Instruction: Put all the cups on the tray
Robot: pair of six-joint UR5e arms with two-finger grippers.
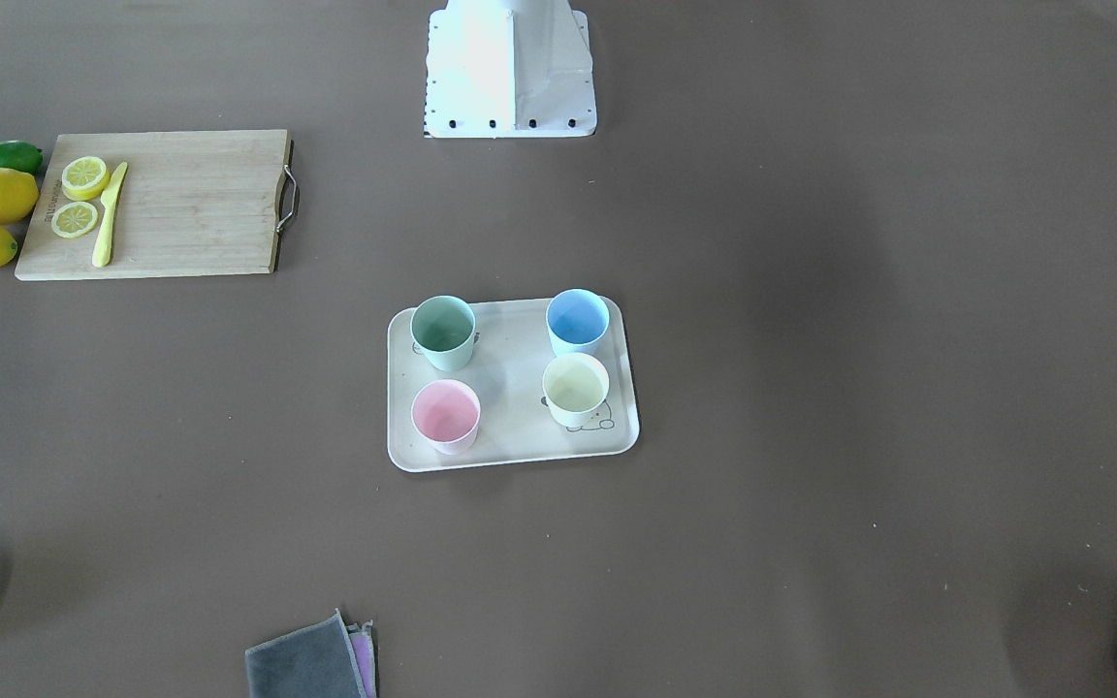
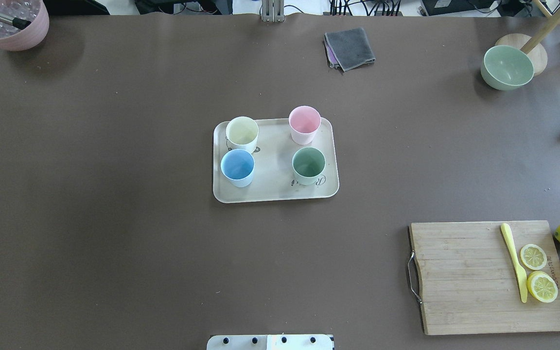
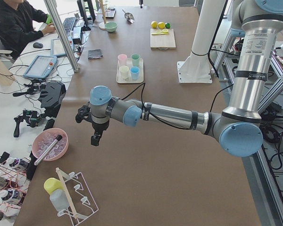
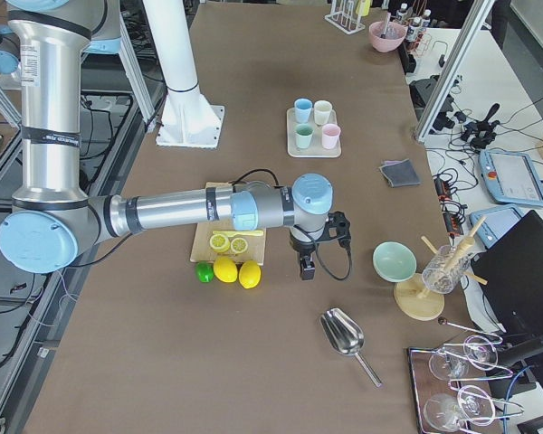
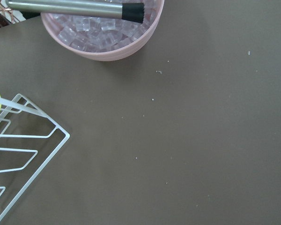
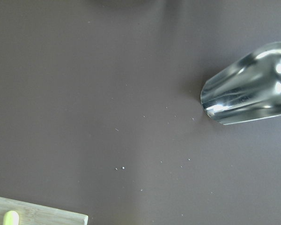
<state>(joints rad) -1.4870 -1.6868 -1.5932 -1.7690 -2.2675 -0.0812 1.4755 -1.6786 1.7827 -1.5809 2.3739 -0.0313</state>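
Observation:
The cream-beige tray point(image 2: 270, 192) lies at the table's middle, also in the front view point(image 1: 510, 454). Four cups stand upright on it: mint green point(image 2: 308, 164), light blue point(image 2: 237, 166), pink point(image 2: 304, 123) and cream-yellow point(image 2: 242, 132). My left gripper point(image 3: 95, 139) hangs far from the tray near the pink pot of ice, seen only from the side. My right gripper point(image 4: 308, 268) hangs beyond the lemons, also seen only from the side. I cannot tell whether either is open or shut. Neither holds anything that I can see.
A bamboo cutting board point(image 2: 474, 282) holds lemon slices and a yellow knife, with lemons and a lime beside it. A grey cloth point(image 2: 350, 47), a sage bowl point(image 2: 506, 67), a pink ice pot point(image 2: 12, 24), a metal scoop point(image 4: 344, 334) and a wire rack point(image 3: 78, 197) stand around the edges.

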